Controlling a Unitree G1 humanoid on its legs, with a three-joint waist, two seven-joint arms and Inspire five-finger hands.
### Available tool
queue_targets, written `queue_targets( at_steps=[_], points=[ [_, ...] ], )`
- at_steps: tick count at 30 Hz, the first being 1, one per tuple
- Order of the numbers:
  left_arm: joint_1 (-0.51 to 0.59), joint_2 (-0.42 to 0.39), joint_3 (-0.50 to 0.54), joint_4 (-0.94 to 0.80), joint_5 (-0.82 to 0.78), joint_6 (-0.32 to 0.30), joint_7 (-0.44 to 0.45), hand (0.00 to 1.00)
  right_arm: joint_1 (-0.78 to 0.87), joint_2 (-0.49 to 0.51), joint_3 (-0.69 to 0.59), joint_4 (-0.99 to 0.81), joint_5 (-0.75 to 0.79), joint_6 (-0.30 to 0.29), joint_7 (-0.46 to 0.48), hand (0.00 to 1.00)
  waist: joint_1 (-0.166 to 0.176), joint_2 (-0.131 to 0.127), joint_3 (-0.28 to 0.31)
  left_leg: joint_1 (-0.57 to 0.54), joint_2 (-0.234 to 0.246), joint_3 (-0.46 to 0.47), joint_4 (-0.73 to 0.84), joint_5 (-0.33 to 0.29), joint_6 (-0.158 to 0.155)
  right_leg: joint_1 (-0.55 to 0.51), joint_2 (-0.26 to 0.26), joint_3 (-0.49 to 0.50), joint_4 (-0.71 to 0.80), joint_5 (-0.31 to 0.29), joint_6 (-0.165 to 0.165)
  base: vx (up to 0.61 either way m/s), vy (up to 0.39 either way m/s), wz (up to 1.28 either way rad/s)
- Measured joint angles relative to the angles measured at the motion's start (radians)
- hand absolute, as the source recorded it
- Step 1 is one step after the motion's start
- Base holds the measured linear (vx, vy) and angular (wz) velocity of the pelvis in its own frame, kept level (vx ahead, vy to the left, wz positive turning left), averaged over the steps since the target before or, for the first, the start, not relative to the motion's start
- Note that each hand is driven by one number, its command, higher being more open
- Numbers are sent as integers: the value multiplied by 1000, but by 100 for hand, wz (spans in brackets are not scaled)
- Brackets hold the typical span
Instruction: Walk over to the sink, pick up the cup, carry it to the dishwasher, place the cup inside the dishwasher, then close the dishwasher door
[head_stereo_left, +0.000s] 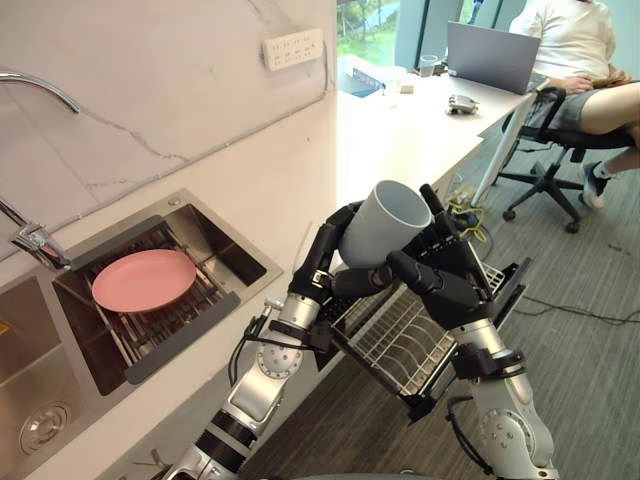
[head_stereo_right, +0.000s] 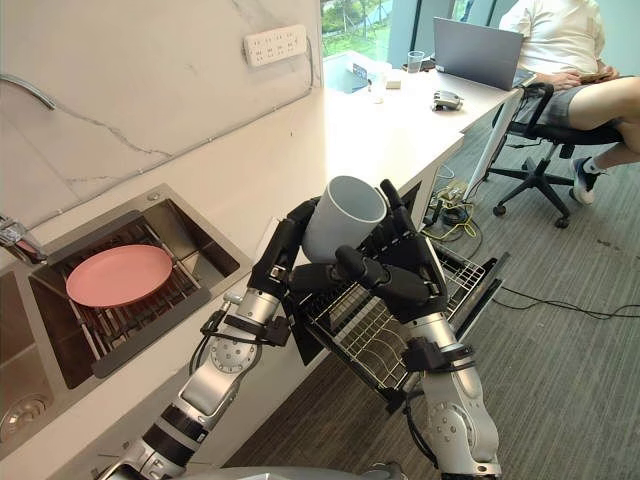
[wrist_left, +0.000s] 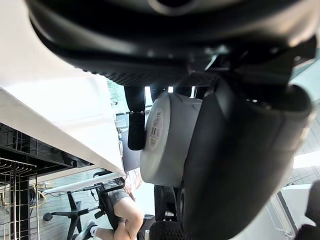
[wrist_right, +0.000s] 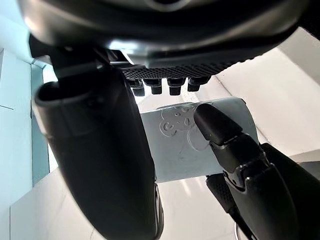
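A pale grey cup hangs tilted in the air, its open mouth turned up and away from me. My left hand grips it from the left side, fingers and thumb curled round its wall, and my right hand is open at its right side. The left wrist view shows the cup wedged between thumb and fingers. The cup is above the pulled-out wire rack of the open dishwasher, just off the counter's edge.
The sink lies to the left with a pink plate on its grid, a faucet behind. The pale counter runs back to a laptop. A person sits on an office chair at the back right.
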Motion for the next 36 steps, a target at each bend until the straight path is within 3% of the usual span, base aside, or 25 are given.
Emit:
queue_targets(
  at_steps=[10,25,26,36],
  points=[
    [0,0,-40,-15,28,9,5,0,-29,-21,3,3,22,2,-86,100,-9,0,0,-4,-17,-19,-39,28,17,0,-3,-26,1,0,1,-15,12,8],
    [19,25,-26,-81,14,18,-70,0,-110,-77,-25,85,84,49,40,100,-7,-6,-3,-16,-40,-49,-113,80,42,1,-8,-93,15,0,1,-21,30,14],
    [19,25,-28,-89,14,23,-70,0,-114,-79,-23,87,91,54,43,0,-7,-6,-3,-16,-41,-48,-116,87,48,0,-8,-96,15,0,1,5,36,9],
    [21,25,-46,-89,4,40,-55,0,-146,-96,-7,126,89,66,15,0,-4,-6,-3,-12,-50,-52,-138,107,49,-1,-8,-101,13,1,2,4,31,2]
  ],
)
